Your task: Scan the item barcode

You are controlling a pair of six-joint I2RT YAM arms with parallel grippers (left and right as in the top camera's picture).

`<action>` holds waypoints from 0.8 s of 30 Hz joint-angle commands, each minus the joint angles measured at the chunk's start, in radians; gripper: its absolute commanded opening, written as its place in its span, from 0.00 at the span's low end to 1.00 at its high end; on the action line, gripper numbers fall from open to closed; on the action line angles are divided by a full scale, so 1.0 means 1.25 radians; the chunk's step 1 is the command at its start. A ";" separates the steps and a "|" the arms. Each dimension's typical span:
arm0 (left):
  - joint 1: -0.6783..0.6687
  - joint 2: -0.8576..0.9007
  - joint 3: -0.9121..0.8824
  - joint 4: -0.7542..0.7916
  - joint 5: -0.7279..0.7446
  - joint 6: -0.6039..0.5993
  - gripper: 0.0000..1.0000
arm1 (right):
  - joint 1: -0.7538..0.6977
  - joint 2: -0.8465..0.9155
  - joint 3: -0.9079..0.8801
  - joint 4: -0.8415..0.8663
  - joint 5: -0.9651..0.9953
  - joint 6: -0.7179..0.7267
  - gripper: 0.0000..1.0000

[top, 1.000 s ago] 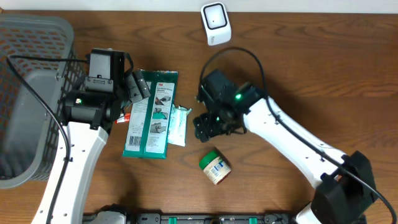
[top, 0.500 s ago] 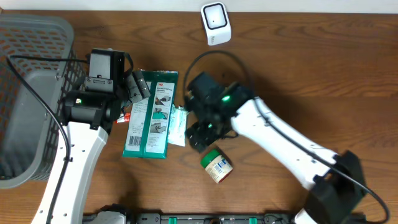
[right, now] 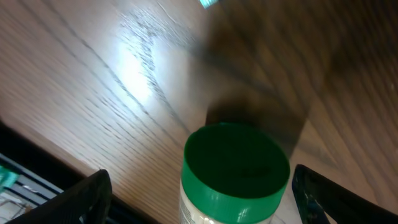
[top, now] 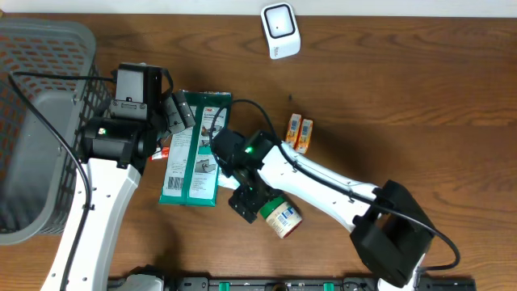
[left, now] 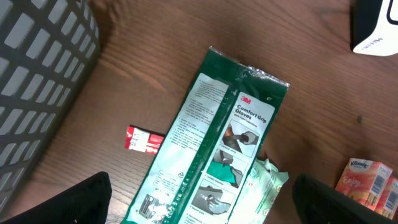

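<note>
overhead shows the right gripper point(top: 250, 204) spread wide and empty just beside the green-lidded jar point(top: 279, 215) near the front edge of the table point(top: 404, 97), so it would do well to straddle the jar's body squarely before closing, keeping the label point(top: 285, 221) clear for the scanner point(top: 277, 31).

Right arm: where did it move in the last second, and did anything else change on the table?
The right gripper swung leftward and nearer the robot's side, now open over the green-lidded jar, holding nothing. This uncovered two orange packs. The jar, glove packet, scanner and left gripper stayed put.
</note>
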 commanded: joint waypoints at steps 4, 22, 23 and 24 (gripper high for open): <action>0.002 -0.002 0.010 0.001 -0.010 0.013 0.93 | 0.004 0.033 -0.013 -0.013 0.044 0.054 0.88; 0.002 -0.002 0.010 0.000 -0.010 0.013 0.93 | 0.004 0.039 -0.082 0.047 0.043 0.084 0.77; 0.002 -0.002 0.010 0.000 -0.010 0.013 0.93 | 0.004 0.039 -0.082 0.054 0.043 0.084 0.72; 0.002 -0.002 0.010 0.001 -0.010 0.013 0.93 | 0.004 0.039 -0.082 0.055 0.043 0.084 0.68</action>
